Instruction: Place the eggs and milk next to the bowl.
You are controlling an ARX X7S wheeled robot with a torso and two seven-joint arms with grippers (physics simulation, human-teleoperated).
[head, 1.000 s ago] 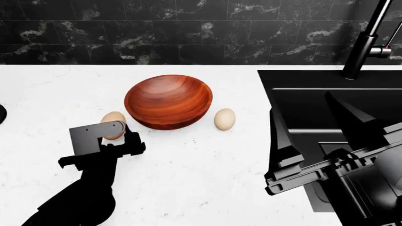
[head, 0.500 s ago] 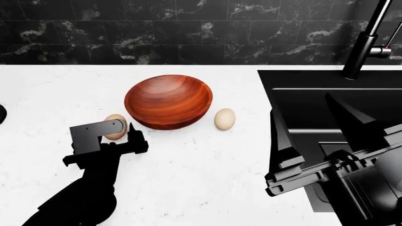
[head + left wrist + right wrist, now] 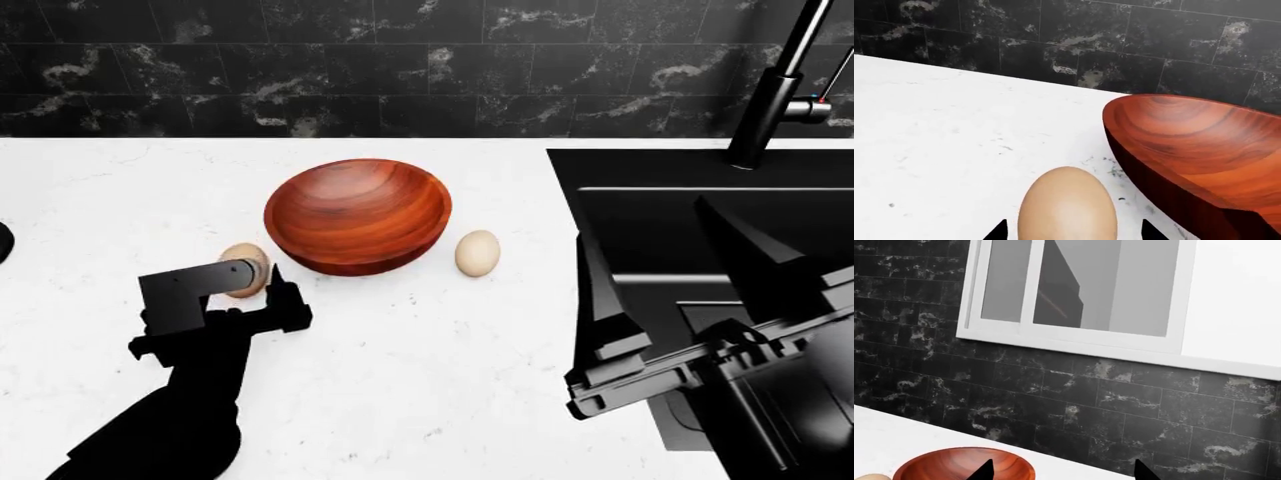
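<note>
1. Bowl point(image 3: 356, 215) sits on the white counter point(image 3: 441, 380), left of the black sink point(image 3: 667, 215). Empty inside as far as the head view shows.
2. One egg point(image 3: 243, 268) lies at the bowl's lower-left, just beside its wall; can't tell if they touch. The left wrist view shows it close up point(image 3: 1066, 206) with the bowl's rim point(image 3: 1194, 150) right next to it.
3. Second egg point(image 3: 477, 253) lies on the counter at the bowl's right side, near it with a small gap, between bowl and sink edge.
4. Milk carton: not visible in any view.
5. Left gripper point(image 3: 254, 285) is low over the counter at the first egg. Jaws are spread, one fingertip point(image 3: 997, 231) on each side of the egg, not pressing it in the wrist view. Released, nothing gripped.
6. Right gripper point(image 3: 674, 255) hangs over the sink, fingers wide apart and pointing toward the back wall. Empty.
7. Right wrist view: both fingertips point(image 3: 984, 471) at the frame edge, bowl point(image 3: 964, 464) at the lower left farther off, black tile wall and a white-framed window point(image 3: 1081, 295) above.
8. Black faucet point(image 3: 781, 85) stands at the back of the sink.
</note>
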